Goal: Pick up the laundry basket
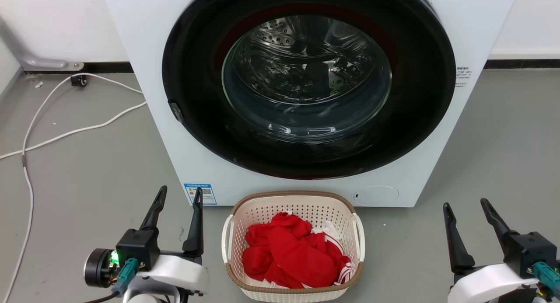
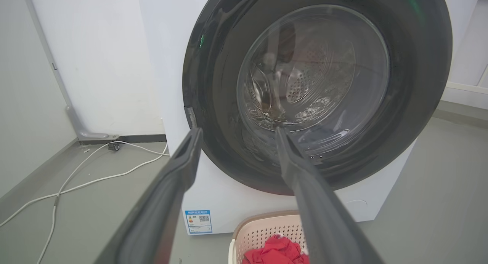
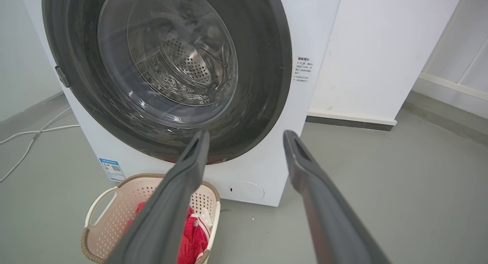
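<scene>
Left gripper [image 1: 180,193] and right gripper [image 1: 465,204] both spread, empty; laundry basket [image 1: 262,214] lower centre, between them, untouched.

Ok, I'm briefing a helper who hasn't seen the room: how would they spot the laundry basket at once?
Find the big white washer with its round dark door. On the grey floor in front sits the laundry basket. Small, cream, perforated, brown-rimmed, with white side handles and red clothes inside.
</scene>
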Tool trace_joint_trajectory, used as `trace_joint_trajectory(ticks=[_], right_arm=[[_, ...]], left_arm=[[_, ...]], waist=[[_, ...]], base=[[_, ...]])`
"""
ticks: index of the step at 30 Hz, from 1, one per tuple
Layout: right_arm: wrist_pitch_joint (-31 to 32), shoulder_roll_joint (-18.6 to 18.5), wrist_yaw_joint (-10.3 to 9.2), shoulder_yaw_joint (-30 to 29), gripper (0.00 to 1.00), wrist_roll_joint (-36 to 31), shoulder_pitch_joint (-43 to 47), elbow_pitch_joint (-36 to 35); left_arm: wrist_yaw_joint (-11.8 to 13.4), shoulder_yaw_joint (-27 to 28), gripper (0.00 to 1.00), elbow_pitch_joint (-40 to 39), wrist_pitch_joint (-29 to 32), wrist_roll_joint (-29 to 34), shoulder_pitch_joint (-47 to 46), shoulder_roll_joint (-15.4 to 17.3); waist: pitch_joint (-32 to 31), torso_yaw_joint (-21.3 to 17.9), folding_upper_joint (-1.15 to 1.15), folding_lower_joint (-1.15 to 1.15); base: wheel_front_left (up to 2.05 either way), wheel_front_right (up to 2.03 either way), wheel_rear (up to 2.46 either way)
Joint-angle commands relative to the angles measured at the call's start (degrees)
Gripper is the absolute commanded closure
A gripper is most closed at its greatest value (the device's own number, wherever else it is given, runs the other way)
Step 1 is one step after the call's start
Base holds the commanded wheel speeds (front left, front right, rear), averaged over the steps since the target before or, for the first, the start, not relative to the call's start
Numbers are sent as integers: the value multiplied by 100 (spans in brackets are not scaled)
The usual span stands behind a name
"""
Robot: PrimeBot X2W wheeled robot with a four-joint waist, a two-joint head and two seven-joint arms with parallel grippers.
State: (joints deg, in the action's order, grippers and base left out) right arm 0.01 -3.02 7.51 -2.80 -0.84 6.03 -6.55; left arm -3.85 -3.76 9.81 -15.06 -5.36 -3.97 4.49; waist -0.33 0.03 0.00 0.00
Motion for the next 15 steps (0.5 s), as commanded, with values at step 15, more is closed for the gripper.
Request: trace_joint_trajectory(ticks=[15], right_arm=[[-66,25,-3,-16,0,175,23,102]], left_arm=[[12,35,0,99,-15,-156,-12,-39]], waist=[[13,3,0,0]], base=[[0,0,0]])
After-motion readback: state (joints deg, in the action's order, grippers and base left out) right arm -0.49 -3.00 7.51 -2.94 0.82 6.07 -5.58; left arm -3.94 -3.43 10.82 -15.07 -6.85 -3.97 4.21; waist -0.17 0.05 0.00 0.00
